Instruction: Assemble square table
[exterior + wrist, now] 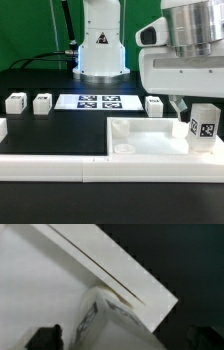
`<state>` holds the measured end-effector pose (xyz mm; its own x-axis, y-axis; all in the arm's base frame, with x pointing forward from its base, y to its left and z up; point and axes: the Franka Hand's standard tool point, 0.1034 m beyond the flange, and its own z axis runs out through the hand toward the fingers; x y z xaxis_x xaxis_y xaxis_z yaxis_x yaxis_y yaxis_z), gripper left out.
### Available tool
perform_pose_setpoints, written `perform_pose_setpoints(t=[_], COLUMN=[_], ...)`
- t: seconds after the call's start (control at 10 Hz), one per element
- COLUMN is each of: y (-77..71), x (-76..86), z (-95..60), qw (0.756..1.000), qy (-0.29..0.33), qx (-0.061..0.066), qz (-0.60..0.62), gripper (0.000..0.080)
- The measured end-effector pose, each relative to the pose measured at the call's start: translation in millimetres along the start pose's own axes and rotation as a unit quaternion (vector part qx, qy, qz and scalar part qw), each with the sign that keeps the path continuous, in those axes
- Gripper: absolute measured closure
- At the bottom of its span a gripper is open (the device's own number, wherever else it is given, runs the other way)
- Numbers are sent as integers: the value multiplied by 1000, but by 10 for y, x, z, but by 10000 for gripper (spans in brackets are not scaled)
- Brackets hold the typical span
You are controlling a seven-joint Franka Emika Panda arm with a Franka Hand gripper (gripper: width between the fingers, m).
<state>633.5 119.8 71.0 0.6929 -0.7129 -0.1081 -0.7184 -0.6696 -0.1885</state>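
Note:
The square table's slab point(150, 138) lies rim-up near the front border wall, and its rim and flat face point(60, 286) fill the wrist view. A tagged white leg block point(204, 124) stands upright at the slab's corner on the exterior view's right, also seen close up as the leg block point(112, 322). My gripper point(193, 108) hangs right over it, open. Both dark fingers point(45, 338) stand clear of the leg's sides, with a gap on each side. Three more leg blocks lie on the black table: two point(15, 101) point(42, 102) on the exterior view's left and one point(154, 105) behind the slab.
The marker board point(98, 100) lies flat behind the slab, in front of the robot base point(100, 45). A long low white border wall point(50, 166) runs along the front edge. A small white piece point(2, 128) shows at the left edge.

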Motion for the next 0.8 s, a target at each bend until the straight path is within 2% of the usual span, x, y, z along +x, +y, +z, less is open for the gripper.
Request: perform_pose_setpoints(t=[0.3,0.4,0.5,0.6,0.7,0.8], y=[11,33,34,26,30,31], x=[11,30,41,28,34,36], z=[-1,-2,-3,5,4,3], qw=[994,975,941,931,936,936], qy=[1,8,14,13,14,14], qx=[-3,-18,-31,-31,-31,-31], qz=[-109,-219,-338,-365,-350,-349], gripper=[151,151,151,151,167,348])
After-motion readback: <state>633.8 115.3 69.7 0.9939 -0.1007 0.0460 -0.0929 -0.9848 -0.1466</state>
